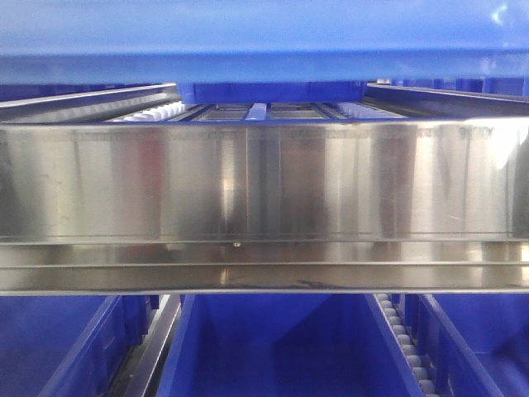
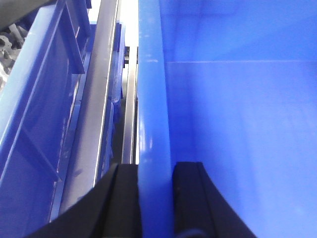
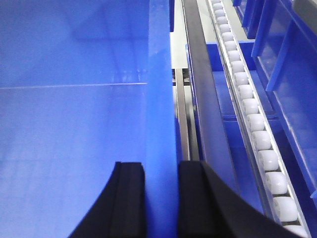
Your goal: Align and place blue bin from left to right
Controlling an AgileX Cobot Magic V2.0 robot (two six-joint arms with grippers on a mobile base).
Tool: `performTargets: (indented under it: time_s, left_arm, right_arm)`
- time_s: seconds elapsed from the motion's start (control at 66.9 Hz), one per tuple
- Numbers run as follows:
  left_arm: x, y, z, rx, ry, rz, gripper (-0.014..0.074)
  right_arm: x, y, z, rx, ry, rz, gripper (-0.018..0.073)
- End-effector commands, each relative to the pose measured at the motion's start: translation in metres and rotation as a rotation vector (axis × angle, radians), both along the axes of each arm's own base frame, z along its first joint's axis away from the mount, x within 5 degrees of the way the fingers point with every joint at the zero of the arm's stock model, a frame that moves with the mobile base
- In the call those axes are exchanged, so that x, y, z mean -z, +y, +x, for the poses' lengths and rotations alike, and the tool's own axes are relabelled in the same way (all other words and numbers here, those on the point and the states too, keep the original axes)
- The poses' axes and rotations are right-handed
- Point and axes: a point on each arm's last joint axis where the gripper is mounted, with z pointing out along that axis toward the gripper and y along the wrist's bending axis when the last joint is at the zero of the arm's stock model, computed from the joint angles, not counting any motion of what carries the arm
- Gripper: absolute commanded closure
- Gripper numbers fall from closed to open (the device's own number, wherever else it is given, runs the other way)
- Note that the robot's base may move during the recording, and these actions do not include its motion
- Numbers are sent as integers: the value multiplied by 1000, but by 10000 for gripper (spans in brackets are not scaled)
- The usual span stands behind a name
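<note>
The blue bin point(image 2: 237, 124) fills the left wrist view, open top toward me. My left gripper point(image 2: 154, 167) is shut on its left wall rim point(image 2: 151, 99), one black finger outside and one inside. In the right wrist view the same blue bin point(image 3: 69, 124) shows its inside, and my right gripper point(image 3: 162, 166) is shut on its right wall point(image 3: 161, 74). The front view seems to show this bin point(image 1: 281, 347) as the broad blue surface above the steel beam. Neither gripper appears there.
A steel shelf beam point(image 1: 264, 207) crosses the front view, with a broad blue surface point(image 1: 264, 33) above it. A roller track point(image 3: 252, 124) and another blue crate point(image 3: 292, 74) lie to the bin's right. A metal rail point(image 2: 94, 124) and a blue crate point(image 2: 34, 124) lie to its left.
</note>
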Motion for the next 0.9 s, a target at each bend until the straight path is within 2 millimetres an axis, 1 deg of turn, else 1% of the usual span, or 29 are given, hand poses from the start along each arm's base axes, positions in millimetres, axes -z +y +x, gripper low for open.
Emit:
performTargets:
  time_s: [0.0,0.882]
  left_arm:
    - [-11,-7,-2,61,-94,-82,707]
    - [-11,-8,0,60,-98,-78,707]
  right_arm:
    - [-14,5,-2,-71,-101,79,629]
    - [-14,5,-2,-73,-103,81,629]
